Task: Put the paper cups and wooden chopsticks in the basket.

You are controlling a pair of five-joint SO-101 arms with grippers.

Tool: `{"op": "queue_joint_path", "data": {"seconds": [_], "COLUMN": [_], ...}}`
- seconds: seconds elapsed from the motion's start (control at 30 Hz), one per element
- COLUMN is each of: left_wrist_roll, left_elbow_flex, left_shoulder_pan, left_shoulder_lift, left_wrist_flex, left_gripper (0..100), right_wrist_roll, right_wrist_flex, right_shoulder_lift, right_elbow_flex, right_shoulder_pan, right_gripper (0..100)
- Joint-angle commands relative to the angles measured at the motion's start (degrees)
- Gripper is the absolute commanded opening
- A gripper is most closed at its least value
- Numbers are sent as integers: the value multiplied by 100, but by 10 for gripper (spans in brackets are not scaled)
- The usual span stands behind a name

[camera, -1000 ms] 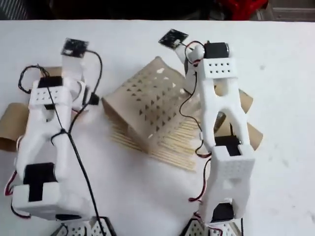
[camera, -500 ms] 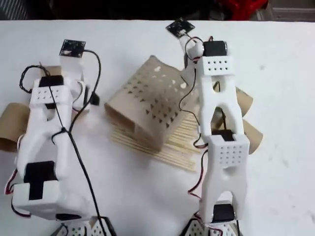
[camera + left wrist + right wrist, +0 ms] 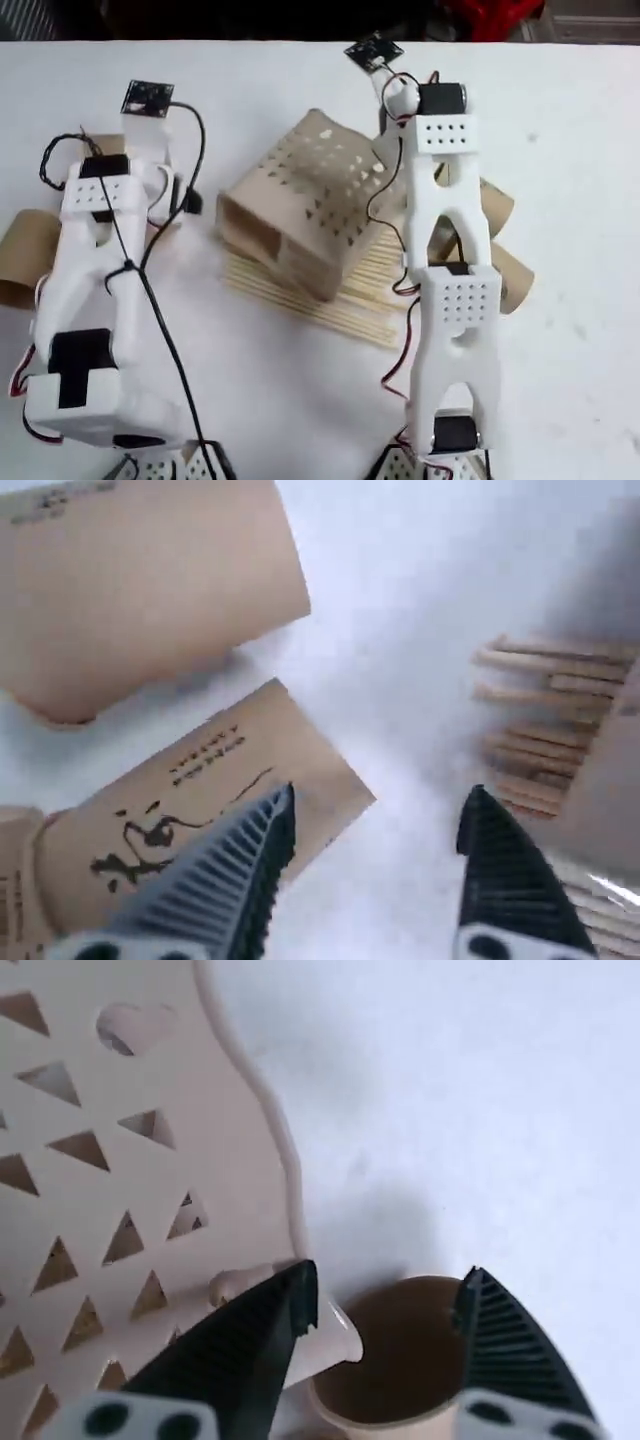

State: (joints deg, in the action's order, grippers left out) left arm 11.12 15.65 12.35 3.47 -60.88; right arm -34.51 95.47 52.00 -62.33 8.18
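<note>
At two o'clock of the basket (image 3: pixel 300 205), your right hand (image 3: pixel 388 1275) gapes wide over a paper cup (image 3: pixel 400 1380), holding nothing.

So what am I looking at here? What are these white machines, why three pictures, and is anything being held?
These are two small robot arms, the left arm and the right arm, on a white table. The wide picture comes from a fixed camera looking down. The other two come from cameras on each arm's wrist, looking past its gripper.

In the middle, a perforated basket lies tipped over on a row of wooden chopsticks. Brown paper cups lie on the table near each arm.

The left gripper is open over a cup. The right gripper is open near the basket's rim and another cup. Neither holds anything.
</note>
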Motion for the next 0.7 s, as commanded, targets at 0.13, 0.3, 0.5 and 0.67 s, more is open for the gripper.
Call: {"op": "queue_joint_path", "data": {"seconds": [0.13, 0.3, 0.5, 0.67], "left_wrist_roll": [193, 325, 352, 404], "left_elbow_flex": [141, 501, 589, 853], "left_shoulder_pan": [-514, -866, -1429, -1464], "left_shoulder_lift": [-1886, -3020, -2774, -2255], "left_wrist_flex": [-844, -941, -888, -844], "left_gripper": [272, 272, 272, 271], "right_wrist_roll": [62, 976, 1459, 1459], "right_wrist_flex": [295, 312, 338, 338], "right_shoulder_lift": [-189, -699, -1727, -2888], "right_elbow_flex": [-413, -413, -378, 229], "right_shoulder_pan": [-22, -31, -31, 171], "right_gripper": [241, 241, 241, 241]}}
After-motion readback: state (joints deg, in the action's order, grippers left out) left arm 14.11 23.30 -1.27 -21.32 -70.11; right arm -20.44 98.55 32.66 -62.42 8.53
